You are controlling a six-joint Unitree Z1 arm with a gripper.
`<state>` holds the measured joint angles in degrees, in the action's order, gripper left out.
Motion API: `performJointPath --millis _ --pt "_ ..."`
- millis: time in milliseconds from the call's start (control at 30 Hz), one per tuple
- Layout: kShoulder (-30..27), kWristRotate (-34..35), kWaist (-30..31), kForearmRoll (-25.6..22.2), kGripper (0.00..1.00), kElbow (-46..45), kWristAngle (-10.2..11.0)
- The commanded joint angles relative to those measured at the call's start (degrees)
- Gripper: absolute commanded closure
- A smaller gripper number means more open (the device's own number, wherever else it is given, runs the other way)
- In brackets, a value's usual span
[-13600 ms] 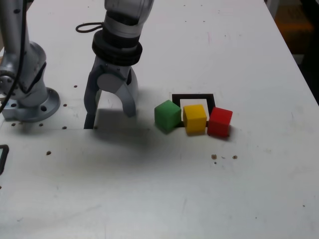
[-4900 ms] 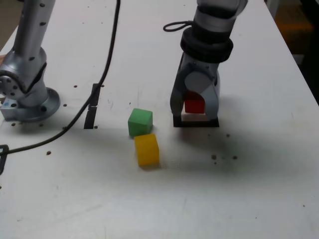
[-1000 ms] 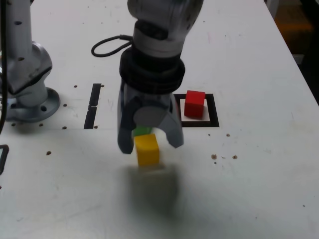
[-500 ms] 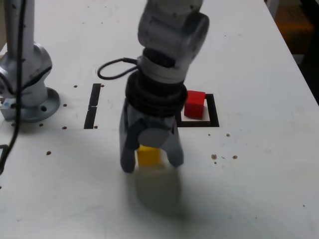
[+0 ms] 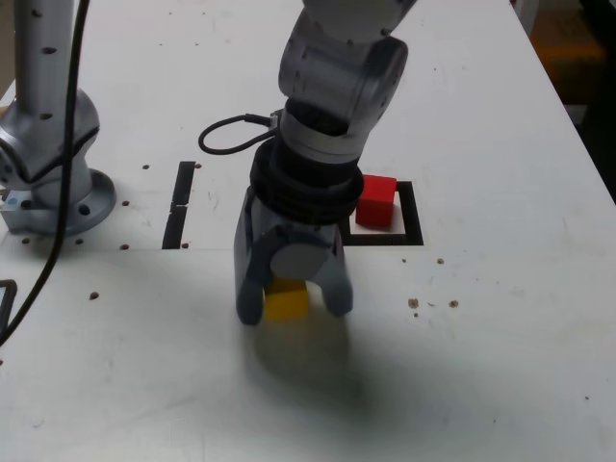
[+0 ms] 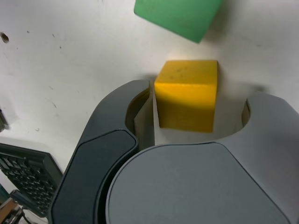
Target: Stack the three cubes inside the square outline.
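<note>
Yellow cube (image 6: 187, 94): small plain block on white table (image 5: 500, 366), between grey gripper (image 5: 292, 306) fingers.
Gripper: jaws apart, straddling it, gaps visible.

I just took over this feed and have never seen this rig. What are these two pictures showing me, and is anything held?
It is one robot arm on a white table. The exterior view looks down from off the arm; the wrist view looks out past the arm's own hand. The hand is open, its two fingers down on either side of the yellow cube, with gaps showing, so nothing is gripped yet. The green cube sits just beyond it. The red cube already sits inside the black square outline.
</note>
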<state>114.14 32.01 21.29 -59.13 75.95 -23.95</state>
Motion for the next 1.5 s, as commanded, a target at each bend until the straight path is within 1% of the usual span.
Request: performJointPath --millis 0,133,267,333,400,567,700,800,1000,1100,1167,1300,1467 --pt "0.19 -0.58 -0.47 0.52 0.27 -0.73 -0.26" --pt "0.59 -1.8 -0.87 1.38 0.27 -1.75 -0.97" --pt "1.11 -3.98 -0.99 3.04 0.3 -2.94 -2.97" --pt "1.23 -5.14 -0.99 4.18 0.35 -3.59 -3.91" --pt "1.23 -5.89 -0.99 5.29 0.43 -4.09 -4.28" --pt "1.13 -6.92 -0.99 8.22 0.66 -4.97 -3.95" --pt "1.0 -7.13 -0.99 9.43 0.76 -5.05 -3.2" --pt "0.74 -7.13 -0.99 9.53 0.79 -4.98 -2.86" --pt "-0.61 -6.68 -0.95 8.48 0.79 -4.95 -2.53" --pt "-1.72 -5.77 -0.73 7.77 0.79 -4.93 -1.94" --pt "-2.74 -4.76 -0.46 6.97 0.79 -4.68 -1.09" --pt "-5.55 -1.64 0.08 3.28 0.79 -2.85 2.24" --pt "-6.63 -0.78 0.13 0.49 0.79 -0.36 4.88"
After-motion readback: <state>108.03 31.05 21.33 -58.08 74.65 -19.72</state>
